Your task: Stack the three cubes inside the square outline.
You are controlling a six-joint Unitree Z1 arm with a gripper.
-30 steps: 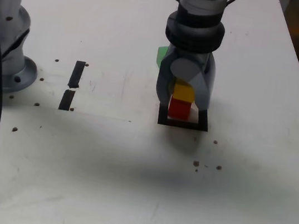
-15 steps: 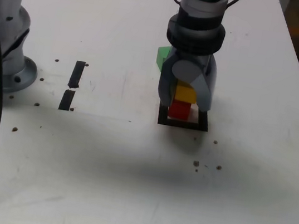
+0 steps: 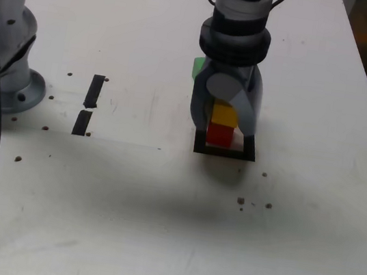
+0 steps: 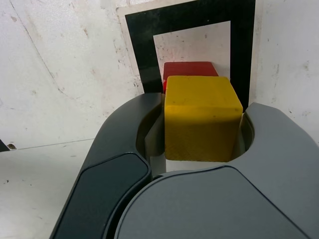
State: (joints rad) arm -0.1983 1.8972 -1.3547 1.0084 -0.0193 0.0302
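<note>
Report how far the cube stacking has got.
Done: the small red cube sits inside the black tape square outline, with the small yellow cube stacked on it. In hand: the gripper brackets the yellow cube, jaws close beside it; whether they grip cannot be told. Left: the small green cube waits on the table behind the arm.

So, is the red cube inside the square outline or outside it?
Inside: the red cube sits on the white centre of the square outline, under the yellow cube.
</note>
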